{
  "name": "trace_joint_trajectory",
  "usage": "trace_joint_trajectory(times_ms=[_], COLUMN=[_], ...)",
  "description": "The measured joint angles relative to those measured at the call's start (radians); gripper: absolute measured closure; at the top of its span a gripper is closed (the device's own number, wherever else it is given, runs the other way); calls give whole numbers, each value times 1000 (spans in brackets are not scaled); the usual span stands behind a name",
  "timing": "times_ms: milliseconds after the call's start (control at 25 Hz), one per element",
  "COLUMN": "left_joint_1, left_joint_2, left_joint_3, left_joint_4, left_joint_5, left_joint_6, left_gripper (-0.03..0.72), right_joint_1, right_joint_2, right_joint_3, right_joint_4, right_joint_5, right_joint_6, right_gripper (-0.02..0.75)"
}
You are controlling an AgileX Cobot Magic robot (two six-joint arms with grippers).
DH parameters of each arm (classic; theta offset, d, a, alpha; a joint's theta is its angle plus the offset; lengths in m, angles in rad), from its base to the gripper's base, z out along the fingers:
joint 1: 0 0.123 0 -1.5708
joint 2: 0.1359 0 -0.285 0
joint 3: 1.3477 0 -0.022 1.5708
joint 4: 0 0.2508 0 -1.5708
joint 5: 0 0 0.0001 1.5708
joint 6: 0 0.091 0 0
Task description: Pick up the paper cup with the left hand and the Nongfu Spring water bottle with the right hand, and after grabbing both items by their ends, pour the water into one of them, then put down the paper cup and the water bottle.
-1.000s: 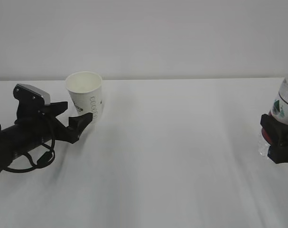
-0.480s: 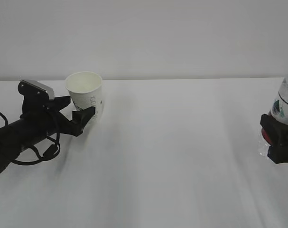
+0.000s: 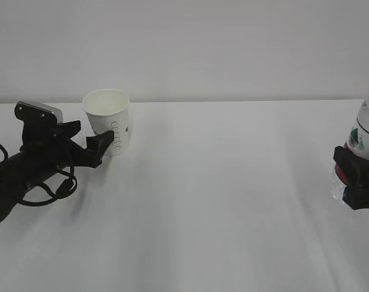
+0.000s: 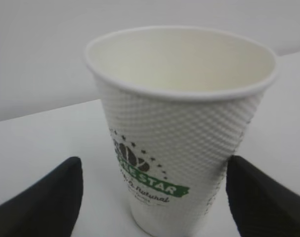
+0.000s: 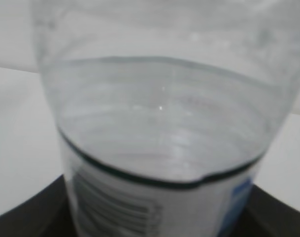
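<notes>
The cup (image 3: pixel 107 121) stands upright on the white table (image 3: pixel 220 201), at the far left. The left gripper (image 3: pixel 87 137) lies low along the table and reaches in from the left edge, with its two fingers spread wide on either side of the cup's lower half. In the left wrist view the cup (image 4: pixel 182 133) sits between the finger (image 4: pixel 41 202) on the left and the other on the right, with a clear gap on the left side only, so nothing is gripped. The cup's green logo faces that camera, and its inside looks empty.

At the right edge of the exterior view the bottle (image 3: pixel 363 137) stands upright, cut off by the frame. The right gripper (image 3: pixel 354 176) is closed around its lower part. The right wrist view shows the bottle (image 5: pixel 164 148) very close, with the label's edge low down and black fingers pressed against both sides at the bottom corners.
</notes>
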Motion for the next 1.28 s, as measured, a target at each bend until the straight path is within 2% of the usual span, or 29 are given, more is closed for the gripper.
trace_joint_trajectory(times_ms=[440,920,1120,1280], left_joint_1=[0,11,23,23], left_joint_2=[0,0,0,0], left_joint_3=[0,0,0,4], left_joint_4=[-113,-198,-190,-85], left_joint_5=[0,0,0,0], left_joint_6=[0,66,67,62], left_gripper=[30,43,45,45], right_joint_1=[0,0,0,0], right_joint_2=[0,0,0,0], right_joint_3=[0,0,0,0], right_joint_4=[0,0,0,0], right_joint_5=[0,0,0,0], right_joint_6=[0,0,0,0], right_gripper=[256,256,256,256])
